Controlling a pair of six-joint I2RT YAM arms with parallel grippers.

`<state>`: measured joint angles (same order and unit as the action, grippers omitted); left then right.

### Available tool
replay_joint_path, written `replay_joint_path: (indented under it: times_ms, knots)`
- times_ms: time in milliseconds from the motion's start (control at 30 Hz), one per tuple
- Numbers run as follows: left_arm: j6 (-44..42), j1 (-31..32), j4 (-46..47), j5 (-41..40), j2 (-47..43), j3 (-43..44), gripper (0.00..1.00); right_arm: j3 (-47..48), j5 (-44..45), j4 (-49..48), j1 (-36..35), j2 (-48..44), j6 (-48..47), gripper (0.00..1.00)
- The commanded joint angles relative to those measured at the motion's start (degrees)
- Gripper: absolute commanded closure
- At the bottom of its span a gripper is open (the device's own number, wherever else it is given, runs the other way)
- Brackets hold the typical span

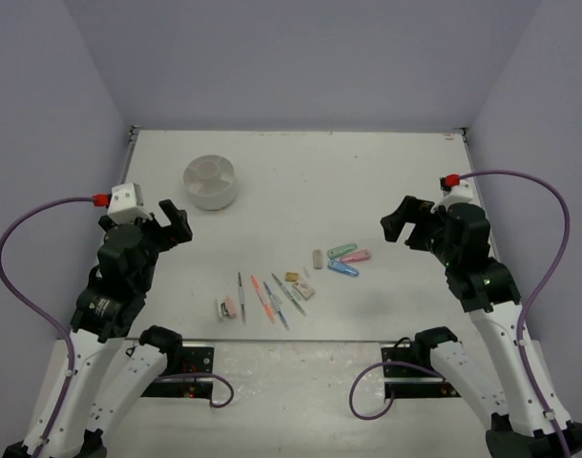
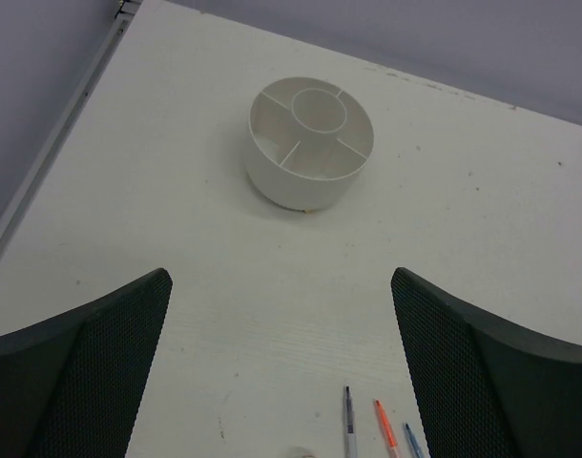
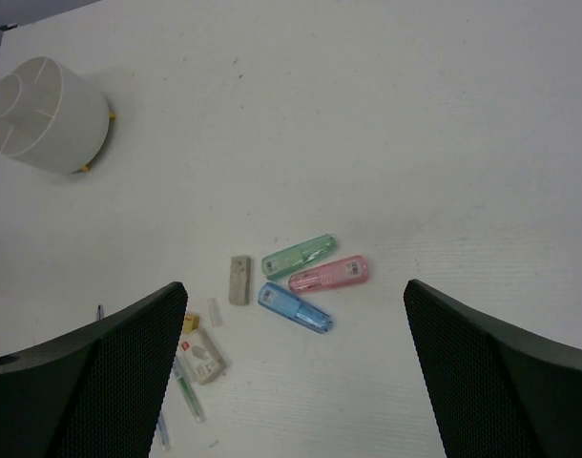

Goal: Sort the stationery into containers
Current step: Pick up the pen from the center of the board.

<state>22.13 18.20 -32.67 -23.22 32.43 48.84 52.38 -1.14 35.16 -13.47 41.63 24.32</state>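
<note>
Zero items sorted, judging by the layout. White divided dish [image 2: 272, 176] stands far-left on the table [image 1: 386, 172]. The left wrist view shows its centre ring and outer sections bare. All stationery lies loose near the front edge, well apart from the dish.

Inventory, left to right in the top view:
- pink eraser [image 1: 228, 307]
- grey pen [image 2: 348, 415], orange pen [image 2: 384, 425], blue pen [image 2: 411, 439], green pen
- tan eraser [image 1: 292, 278], wrapped eraser [image 3: 203, 358]
- grey eraser [image 3: 239, 280]
- green capsule [image 3: 299, 256], pink capsule [image 3: 329, 274], blue capsule [image 3: 294, 307], bunched close together

My left gripper [image 1: 176, 221] hovers between dish and pens, jaws spread wide, nothing between them. My right gripper [image 1: 394, 221] hangs just right of the capsules, jaws equally wide, nothing held.

Remaining, as I judge it: every piece, one pick at a time.

Writing: none legible. The capsules carry small printed patches and the wrapped eraser shows a red mark, all too small to read. Dish unmarked on the sides I see.
</note>
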Motion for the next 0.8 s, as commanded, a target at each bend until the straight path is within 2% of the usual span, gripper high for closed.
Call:
replay_joint_path:
  times_ms: [0,133,267,533,667,733,767]
  knots:
    - [-0.1,0.3,1.6,-0.3,-1.1,-0.8,0.0,1.5,2.0,-1.5,0.0,-0.5,1.3,0.01]
    - [0.0,0.3,1.7,-0.3,-1.4,-0.8,0.0,1.2,2.9,-3.3,0.1,-1.8,2.3,0.01]
    - [-0.1,0.3,1.7,-0.2,-1.5,-0.8,0.0,-1.2,2.3,-6.3,0.1,-4.4,8.1,0.01]
    - [-0.3,0.3,2.2,0.8,-2.3,-1.2,0.0,-5.2,3.1,-13.2,0.1,-11.3,9.2,0.01]
    - [-0.4,0.3,2.4,1.6,-2.0,-1.2,0.0,-2.7,-0.2,-9.9,0.0,-6.9,6.2,0.01]
    - [-0.5,0.3,2.6,1.9,-1.7,-1.3,0.0,-0.4,-3.8,-6.8,-1.3,-1.2,4.3,0.01]
    - [-0.5,0.3,2.6,2.0,-1.3,-1.2,0.0,0.5,-2.7,-5.9,-2.7,0.1,3.9,0.01]
